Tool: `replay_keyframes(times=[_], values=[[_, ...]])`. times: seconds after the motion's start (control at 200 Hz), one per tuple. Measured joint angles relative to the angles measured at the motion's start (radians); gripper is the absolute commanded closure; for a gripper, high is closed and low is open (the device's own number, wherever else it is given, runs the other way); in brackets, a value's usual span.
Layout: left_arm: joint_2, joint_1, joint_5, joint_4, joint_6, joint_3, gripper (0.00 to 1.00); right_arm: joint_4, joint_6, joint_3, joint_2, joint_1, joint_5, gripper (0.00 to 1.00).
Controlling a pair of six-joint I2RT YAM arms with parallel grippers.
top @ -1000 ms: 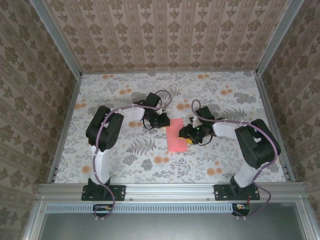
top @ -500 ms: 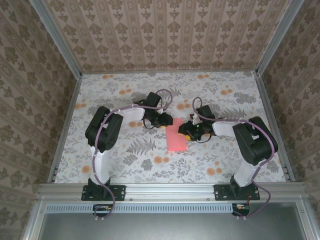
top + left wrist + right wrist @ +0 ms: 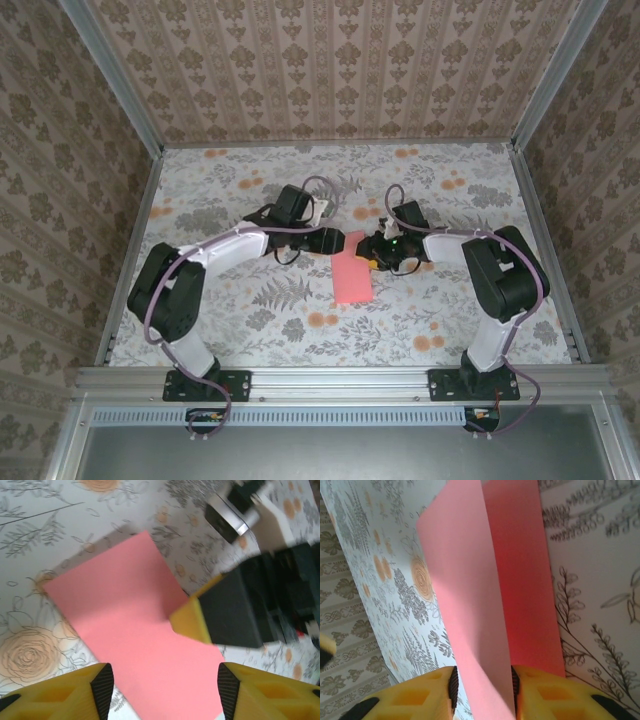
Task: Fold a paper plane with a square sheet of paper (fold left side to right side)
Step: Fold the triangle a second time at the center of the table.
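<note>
**Left side is letting go while the right is taking over the fold**

Nearest me, the left arm is stretching out long and low across the table, where a second ago it was bunched up tall. Beyond it, the pink paper is lying mid-table as a narrow strip, already doubled over left onto right, and it is hardly shifting. At the strip's far end, the left gripper is spreading its fingers after being nearly shut. They are standing wide apart over the paper and holding nothing. The right gripper is meanwhile narrowing, its fingers sitting either side of a lifted top layer, though I cannot tell whether they are actually clamping it. To me this is looking like a handover. The half fold is staying put, and the right side is getting ready to work the next crease.
</note>
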Motion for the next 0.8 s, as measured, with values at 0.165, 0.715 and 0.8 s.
replay_keyframes(times=[0.165,0.715,0.8], values=[[-0.05,-0.116,-0.079,-0.06,0.083,-0.006,0.32,-0.008,-0.009,0.033,0.008,-0.007,0.0,0.82],[0.09,-0.364,-0.337,-0.234,0.214,0.172,0.12,-0.076,-0.018,0.106,0.031,-0.01,-0.003,0.99],[0.127,-0.393,-0.375,-0.257,0.214,0.199,0.09,-0.079,-0.018,0.107,0.031,-0.01,-0.003,0.99]])
